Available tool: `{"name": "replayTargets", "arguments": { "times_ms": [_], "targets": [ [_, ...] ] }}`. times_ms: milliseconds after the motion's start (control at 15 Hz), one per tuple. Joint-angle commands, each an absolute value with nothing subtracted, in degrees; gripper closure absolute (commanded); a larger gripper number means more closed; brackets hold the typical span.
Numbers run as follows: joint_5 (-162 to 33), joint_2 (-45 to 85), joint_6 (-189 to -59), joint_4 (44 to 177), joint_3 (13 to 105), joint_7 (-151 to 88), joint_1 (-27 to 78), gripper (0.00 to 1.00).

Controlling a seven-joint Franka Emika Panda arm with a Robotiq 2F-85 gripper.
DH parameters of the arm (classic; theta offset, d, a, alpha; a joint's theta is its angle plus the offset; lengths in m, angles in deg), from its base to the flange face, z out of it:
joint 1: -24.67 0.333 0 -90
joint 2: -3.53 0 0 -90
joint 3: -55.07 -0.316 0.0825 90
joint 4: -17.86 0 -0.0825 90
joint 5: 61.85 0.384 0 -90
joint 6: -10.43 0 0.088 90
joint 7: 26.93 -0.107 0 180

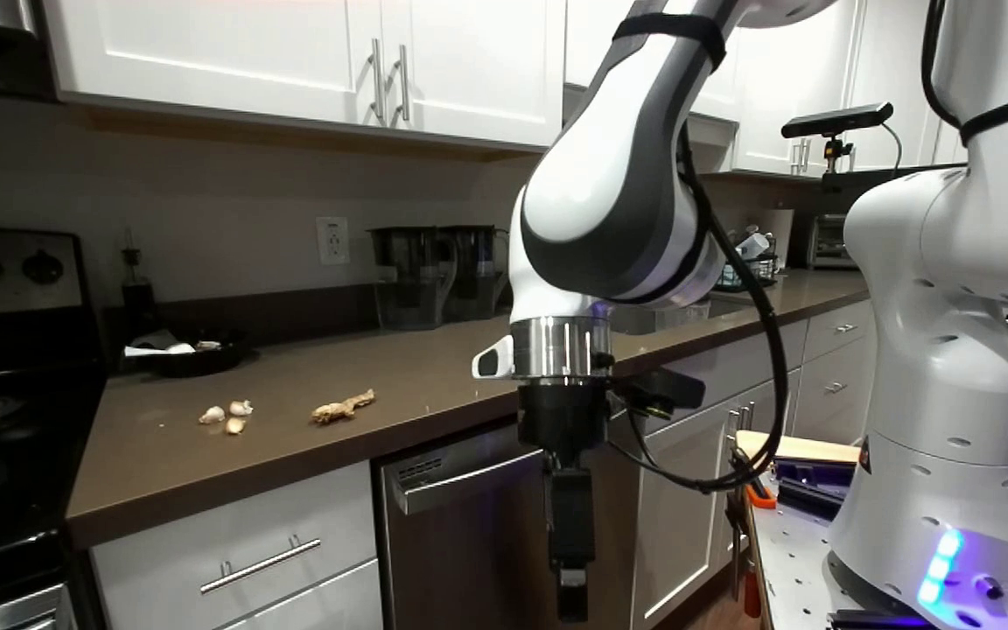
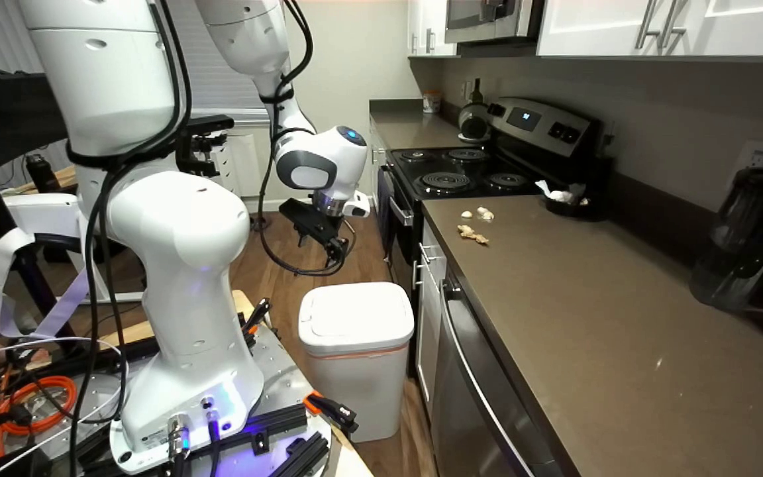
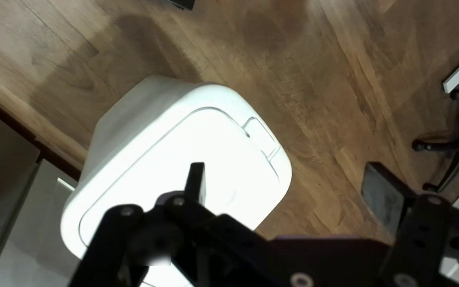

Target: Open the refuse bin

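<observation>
- Brown kitchen countertop (image 2: 587,318), running above white drawers (image 1: 241,525) and a stainless-steel dishwasher (image 1: 469,551).
- Franka Panda arm (image 2: 179,212), mounted on a bench (image 1: 788,542) across from the counter, wrist end pointing down.
- Coil-top electric range (image 2: 477,169), at the far end of this stretch of countertop in an exterior view.
- White refuse bin (image 2: 357,381), upright on the wood-plank floor (image 3: 333,99), near both the bench and the lower cabinets (image 2: 429,324).
- Bin lid (image 2: 358,317), flat and closed, with a thin orange strip (image 2: 361,354) beneath the rim.
- Robotiq gripper (image 3: 287,189), pointing down and higher than the lid; exact clearance hard to judge from these angles.
- Fingers (image 3: 381,197), spread wide and released: in the wrist view, one across the white lid, the other past the bin's side over bare floor, with the lid's edge passing through the gap.
- Rectangular tab (image 3: 261,136), set in the lid's rim, farther up the wrist view than either fingertip and, sideways, between the two.
- Ginger root (image 1: 344,408), on the countertop near the front edge.
- Three garlic cloves (image 1: 213,415), near the ginger, toward the range.
</observation>
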State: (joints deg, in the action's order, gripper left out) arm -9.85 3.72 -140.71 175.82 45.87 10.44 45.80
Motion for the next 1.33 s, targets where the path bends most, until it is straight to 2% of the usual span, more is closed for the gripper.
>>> {"name": "replayTargets", "arguments": {
  "times_ms": [0, 67, 333, 667, 1000, 1267],
  "targets": [
    [-2.22, 8.96, -138.48, 171.86, 40.78, 18.42, 44.62, 0.00],
    [-6.38, 6.06, -140.71, 174.48, 40.70, 12.90, 43.88, 0.00],
    [-2.45, 8.47, -140.59, 172.91, 38.55, 15.94, 44.34, 0.00],
    [0.61, 14.21, -155.04, 171.87, 33.76, 14.95, 48.99, 0.00],
    [-2.89, 25.77, -166.53, 166.63, 31.96, 11.74, 55.55, 0.00],
    [-7.84, 36.67, -164.18, 158.57, 35.92, 11.75, 59.45, 0.00]
  ]
}}
